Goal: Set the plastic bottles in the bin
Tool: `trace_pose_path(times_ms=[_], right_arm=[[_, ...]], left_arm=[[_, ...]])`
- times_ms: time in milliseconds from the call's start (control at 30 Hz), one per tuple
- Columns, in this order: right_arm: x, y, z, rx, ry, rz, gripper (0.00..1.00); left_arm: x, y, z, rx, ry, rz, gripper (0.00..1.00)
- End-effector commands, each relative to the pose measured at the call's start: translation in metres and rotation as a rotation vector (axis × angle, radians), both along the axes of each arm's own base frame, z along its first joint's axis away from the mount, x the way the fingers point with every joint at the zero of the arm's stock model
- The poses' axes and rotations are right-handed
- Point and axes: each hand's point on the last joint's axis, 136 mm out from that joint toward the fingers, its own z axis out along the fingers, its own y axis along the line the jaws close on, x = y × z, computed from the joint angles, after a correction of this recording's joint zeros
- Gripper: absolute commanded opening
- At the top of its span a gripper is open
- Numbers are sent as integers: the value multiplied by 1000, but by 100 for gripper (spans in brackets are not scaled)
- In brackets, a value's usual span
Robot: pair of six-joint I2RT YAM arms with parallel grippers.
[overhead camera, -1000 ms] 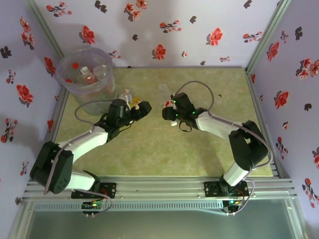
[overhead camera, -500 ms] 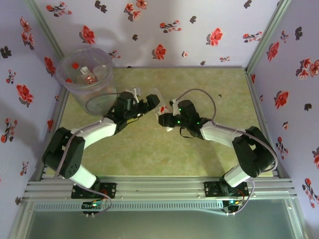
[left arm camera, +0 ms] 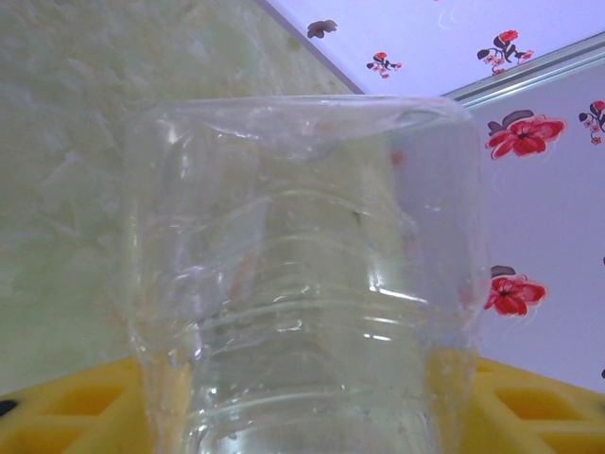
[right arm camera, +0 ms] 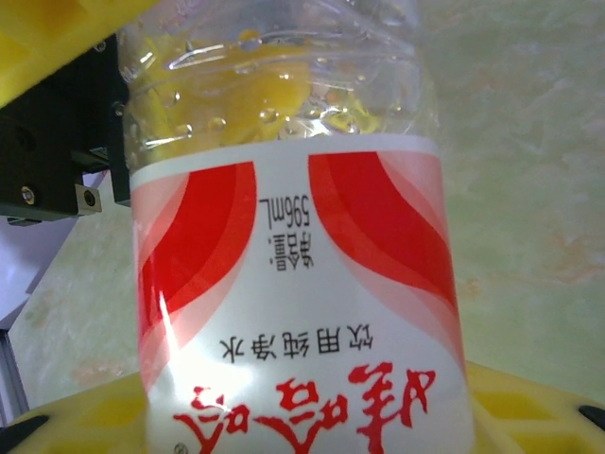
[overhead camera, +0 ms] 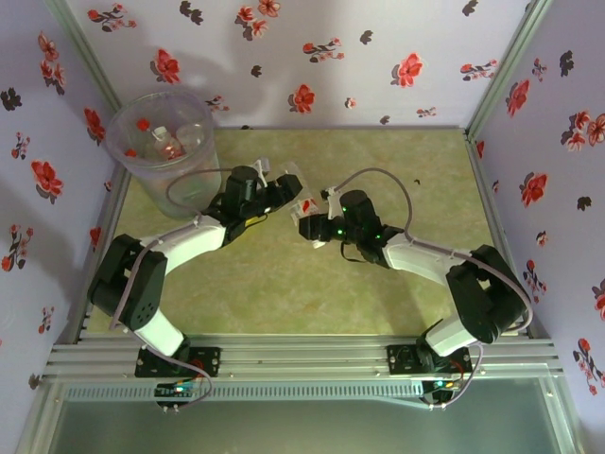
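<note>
This looks like a hand-over in mid-desk. The right tool (overhead camera: pixel 312 227) is clenched on the labelled bottle (right arm camera: pixel 293 284), its yellow fingers (right arm camera: pixel 529 407) on either side of the red-and-white label, and the left tool (overhead camera: pixel 286 192) meets it nose to nose from the other side. In the left wrist view a clear ribbed bottle end sits squeezed between that tool's yellow fingers (left arm camera: pixel 66 416), its wall dented — so I judge the left tool to be grasping too. It is most likely on the clear end of the same bottle, since the right wrist view shows yellow and a black mount just past the bottle's bare part. The bottle appears lifted off the desk (overhead camera: pixel 284 284), between the two tools and well apart from the bin (overhead camera: pixel 112 142), which stands at the far left corner with several bottles (overhead camera: pixel 168 144) lying in it. The next move, as I read it, calls for the right tool to let go cleanly before anything pulls. The left arm should then swing towards the bin and release above its wide rim. Little on the desk itself stands in the way — but the left arm's cable (overhead camera: pixel 194 174) loops just beside the bin's near wall, and the thin dented plastic may slip or spring if both tools tug at once.
</note>
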Motion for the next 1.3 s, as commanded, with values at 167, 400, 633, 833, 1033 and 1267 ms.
trace_pose_path(times_ms=[167, 400, 633, 833, 1033, 1267], right_arm=[[-6, -3, 1, -13, -11, 7, 80], [-3, -28, 19, -27, -55, -57, 99], [19, -113, 43, -44, -29, -399, 99], [14, -170, 44, -45, -49, -584, 99], [3, -182, 19, -78, -4, -597, 99], [2, -182, 6, -123, 5, -573, 99]], left_arm=[[10, -6, 24, -14, -67, -5, 60], [15, -2, 34, 0, -85, 2, 59], [25, 7, 66, 163, -173, -11, 58], [44, 31, 131, 258, -300, 7, 53], [59, 76, 229, 330, -466, 83, 50], [65, 180, 323, 427, -612, 346, 34]])
